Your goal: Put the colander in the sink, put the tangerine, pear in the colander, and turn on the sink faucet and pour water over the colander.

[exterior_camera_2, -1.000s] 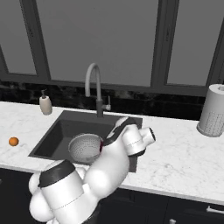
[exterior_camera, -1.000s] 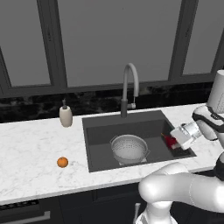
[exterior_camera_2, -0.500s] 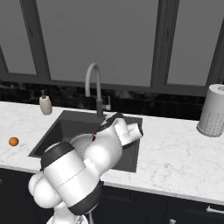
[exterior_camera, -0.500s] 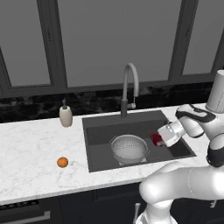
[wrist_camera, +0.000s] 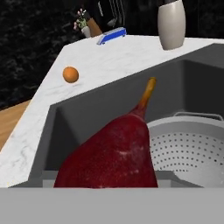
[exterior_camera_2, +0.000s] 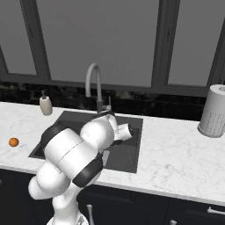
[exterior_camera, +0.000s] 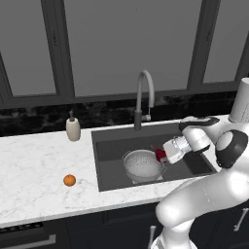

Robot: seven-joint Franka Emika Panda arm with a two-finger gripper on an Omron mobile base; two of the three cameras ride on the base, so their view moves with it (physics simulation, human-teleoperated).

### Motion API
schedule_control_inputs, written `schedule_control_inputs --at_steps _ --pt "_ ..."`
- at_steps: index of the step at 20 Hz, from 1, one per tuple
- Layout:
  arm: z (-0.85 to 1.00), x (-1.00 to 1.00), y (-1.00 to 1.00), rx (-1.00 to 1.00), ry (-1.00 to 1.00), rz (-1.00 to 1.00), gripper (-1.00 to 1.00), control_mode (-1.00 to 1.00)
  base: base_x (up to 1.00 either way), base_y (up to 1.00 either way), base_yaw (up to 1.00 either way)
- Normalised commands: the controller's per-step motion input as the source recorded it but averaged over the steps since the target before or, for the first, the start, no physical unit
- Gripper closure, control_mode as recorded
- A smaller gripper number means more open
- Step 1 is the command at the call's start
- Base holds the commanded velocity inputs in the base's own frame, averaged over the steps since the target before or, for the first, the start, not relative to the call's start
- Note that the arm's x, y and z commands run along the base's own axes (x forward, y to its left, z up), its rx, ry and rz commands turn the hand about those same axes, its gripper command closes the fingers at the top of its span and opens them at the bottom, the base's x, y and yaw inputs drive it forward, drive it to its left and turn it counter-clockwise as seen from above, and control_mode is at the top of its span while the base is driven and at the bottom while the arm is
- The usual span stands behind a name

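**Now the pear is brought over the colander**

Steadily, the small dark red pear [exterior_camera: 160, 154] is carried leftward across the dark grey rectangular sink [exterior_camera: 112, 165]; a second ago it was held near the right wall, and now it is poised just above the rim of the round silvery-white perforated colander [exterior_camera: 143, 165]. The two-finger gripper [exterior_camera: 163, 154] is clamped on the fruit. A release is judged to be close. The small bright orange tangerine [exterior_camera: 69, 180] is left waiting on the white marble counter [exterior_camera: 34, 175], well apart.
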Motion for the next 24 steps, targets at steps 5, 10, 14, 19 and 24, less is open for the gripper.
schedule_control_inputs --at_steps 5,10,14,19,24 --pt "-0.26 0.15 0.02 0.03 0.0 0.01 1.0 -1.0 0.0 0.0 0.0" --pt "-0.28 0.08 0.04 0.06 0.0 0.01 1.0 -1.0 0.0 0.0 0.0" --pt "-0.04 0.28 0.15 0.0 0.0 0.0 1.0 -1.0 0.0 0.0 0.0" --pt "-0.04 0.26 0.12 0.0 0.0 0.0 1.0 -1.0 0.0 0.0 0.0" --pt "-0.27 0.07 0.05 0.0 0.0 0.0 1.0 -1.0 0.0 0.0 0.0"
